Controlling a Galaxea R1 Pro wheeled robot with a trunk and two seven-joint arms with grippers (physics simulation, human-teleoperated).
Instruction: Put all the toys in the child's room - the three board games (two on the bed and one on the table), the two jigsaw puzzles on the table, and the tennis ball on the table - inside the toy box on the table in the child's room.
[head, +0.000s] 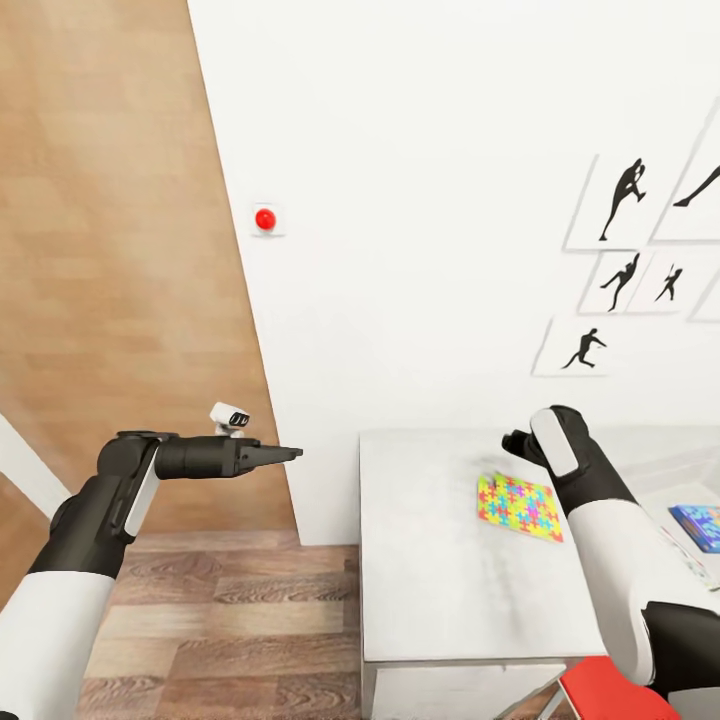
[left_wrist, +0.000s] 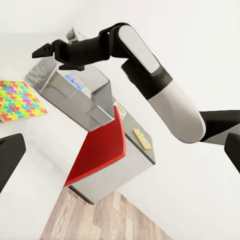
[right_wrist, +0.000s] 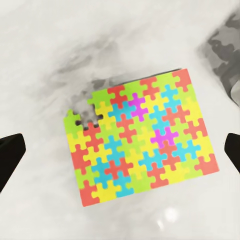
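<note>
Your right gripper (right_wrist: 120, 152) hangs released directly above the jigsaw puzzle (right_wrist: 141, 135) on the table (head: 430, 570); your left gripper (head: 285, 455), fingers wide apart, points away over the floor.

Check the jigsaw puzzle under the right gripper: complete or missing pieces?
Missing pieces. The jigsaw puzzle lies flat on the table, with a gap at one corner where grey tabletop shows through.

- A jigsaw puzzle (head: 519, 506) is lying flat on the table (head: 430, 560), toward its far side.
- The right gripper (head: 520, 443) is hovering just above the puzzle's far edge.
- The left gripper (head: 285, 455) is reaching out left of the table, over the wood floor (head: 220, 610), fingers spread open.
- A blue board game (head: 700, 526) is sitting at the right edge.
</note>
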